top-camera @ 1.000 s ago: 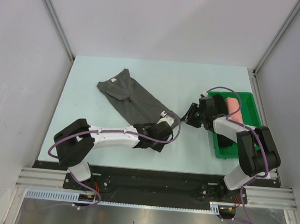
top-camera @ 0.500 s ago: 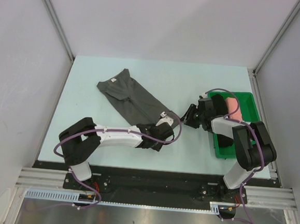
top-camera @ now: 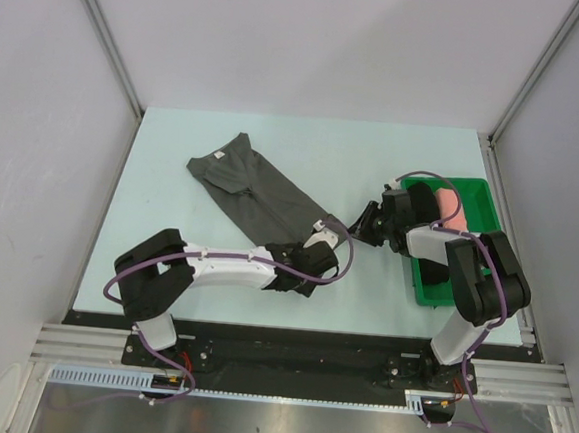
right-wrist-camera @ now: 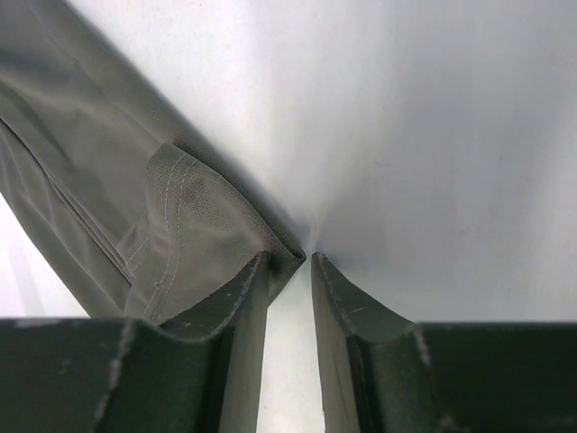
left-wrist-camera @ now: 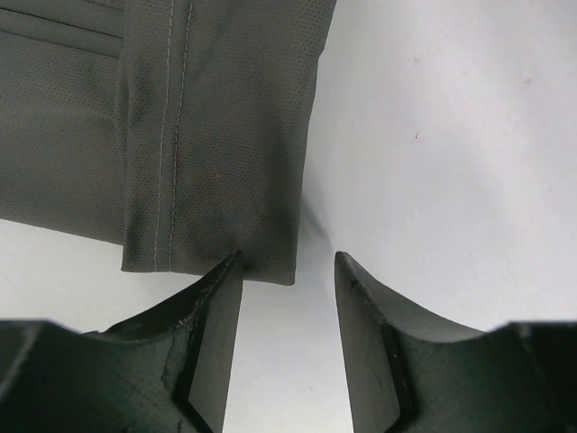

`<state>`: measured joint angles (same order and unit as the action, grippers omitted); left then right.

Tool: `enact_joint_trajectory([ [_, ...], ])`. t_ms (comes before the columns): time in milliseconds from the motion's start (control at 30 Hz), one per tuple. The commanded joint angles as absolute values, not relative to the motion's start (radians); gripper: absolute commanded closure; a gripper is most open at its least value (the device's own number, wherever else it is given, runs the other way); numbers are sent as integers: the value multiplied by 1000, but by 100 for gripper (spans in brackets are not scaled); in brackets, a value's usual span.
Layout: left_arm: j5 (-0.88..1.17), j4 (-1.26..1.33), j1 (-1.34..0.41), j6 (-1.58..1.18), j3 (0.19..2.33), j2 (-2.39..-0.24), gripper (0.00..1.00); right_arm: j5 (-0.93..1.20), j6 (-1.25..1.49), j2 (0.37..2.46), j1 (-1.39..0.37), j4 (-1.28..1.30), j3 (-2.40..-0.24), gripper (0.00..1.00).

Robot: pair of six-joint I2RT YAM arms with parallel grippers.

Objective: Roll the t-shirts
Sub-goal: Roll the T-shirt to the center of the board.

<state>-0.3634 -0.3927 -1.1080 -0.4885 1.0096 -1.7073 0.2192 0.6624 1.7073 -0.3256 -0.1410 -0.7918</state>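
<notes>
The charcoal grey t-shirt (top-camera: pixel 262 189) lies folded into a long strip, running diagonally from the far left toward the middle of the table, with its white neck label at the far end. My left gripper (top-camera: pixel 325 241) is open at the strip's near end. In the left wrist view the hem corner (left-wrist-camera: pixel 216 117) lies between the open fingers, and the gripper (left-wrist-camera: pixel 288 262) holds nothing. My right gripper (top-camera: pixel 355 229) is narrowly open at the same end from the right. The shirt's folded corner (right-wrist-camera: pixel 135 216) lies between its tips (right-wrist-camera: pixel 290 260), unsqueezed.
A green plastic tray (top-camera: pixel 484 192) stands at the right edge. It holds a rolled salmon pink t-shirt (top-camera: pixel 451 204) at its far end and a black t-shirt (top-camera: pixel 435 275) along its left side. The right arm's purple cable loops over the tray.
The right gripper has slid a little left, up to the shirt's corner. The left gripper has stayed at the near end. The shirt has not moved.
</notes>
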Motion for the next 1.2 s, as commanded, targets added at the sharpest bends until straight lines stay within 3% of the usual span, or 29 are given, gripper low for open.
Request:
enact_joint_trajectory([
  [0, -393, -390, -1114, -482, 1012, -1703, 50, 215, 669, 1723, -324, -149, -788, 71],
  [200, -429, -385, -1115, -477, 1012, -1740, 53, 218, 670, 1727, -324, -152, -788, 77],
  [333, -430, -379, -1115, -469, 1006, -1752, 67, 218, 673, 1723, -324, -159, -790, 80],
  [367, -426, -379, -1114, -468, 1006, -1749, 75, 219, 676, 1723, -324, -163, -788, 81],
  [433, -420, -370, -1115, -466, 1002, -1741, 79, 219, 678, 1718, -324, -163, -793, 83],
  [467, -416, -368, -1115, -463, 1002, -1740, 86, 216, 677, 1715, -324, -161, -796, 86],
  [567, -378, -351, -1115, -450, 1000, -1714, 94, 196, 670, 1692, -324, -138, -802, 94],
  [667, -304, -305, -1115, -440, 979, -1657, 97, 155, 655, 1649, -322, -98, -802, 100],
  [1167, -22, -152, -1109, -540, 876, -1604, 100, 12, 572, 1500, -302, 198, -804, 100],
])
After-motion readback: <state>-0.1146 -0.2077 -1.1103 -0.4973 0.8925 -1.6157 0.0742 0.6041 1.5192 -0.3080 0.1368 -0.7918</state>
